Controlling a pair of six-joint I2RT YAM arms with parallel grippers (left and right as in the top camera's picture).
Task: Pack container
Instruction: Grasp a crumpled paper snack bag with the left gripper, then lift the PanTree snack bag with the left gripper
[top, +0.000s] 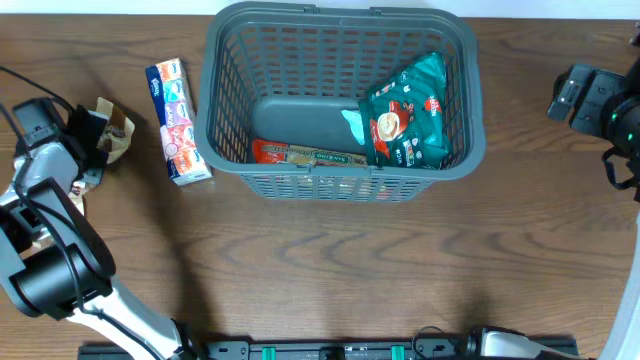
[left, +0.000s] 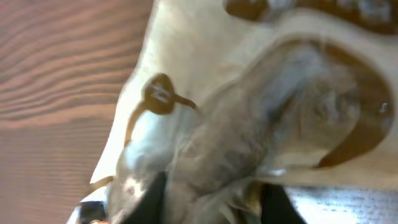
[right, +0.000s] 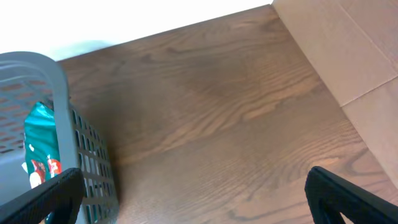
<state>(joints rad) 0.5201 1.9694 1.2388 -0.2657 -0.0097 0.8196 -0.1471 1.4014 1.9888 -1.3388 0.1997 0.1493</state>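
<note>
The container (top: 340, 182) sat top centre of the overhead frame on the wooden table (top: 330, 270), open side up. Inside, a green snack packet (top: 408, 112) leaned against the right-hand wall. A red-orange flat packet (top: 298, 154) lay on the floor along the wall nearest the bottom of the frame, its right end at the green one's lower edge.

Your left gripper (top: 98, 138) was at the left edge of the overhead frame, well apart from the container, clamped on a cream packet (top: 120, 130) with brown print. The left wrist view backed that up: the packet filled the frame, crumpled and pinched between the two dark fingers (left: 152, 202) at the bottom edge. You couldn't tell whether the packet was lifted or resting on the table.

A multicoloured carton (top: 178, 122) lay flat between that gripper and the container, just beside the container's left wall.

Your right gripper (right: 196, 177) was spread wide, with only table showing between its fingers (right: 46, 196). In the overhead it sat at the upper right edge, apart from the container. Its wrist view caught the container's corner at lower left, the green packet showing inside, and brown cardboard (right: 348, 56) at upper right.
</note>
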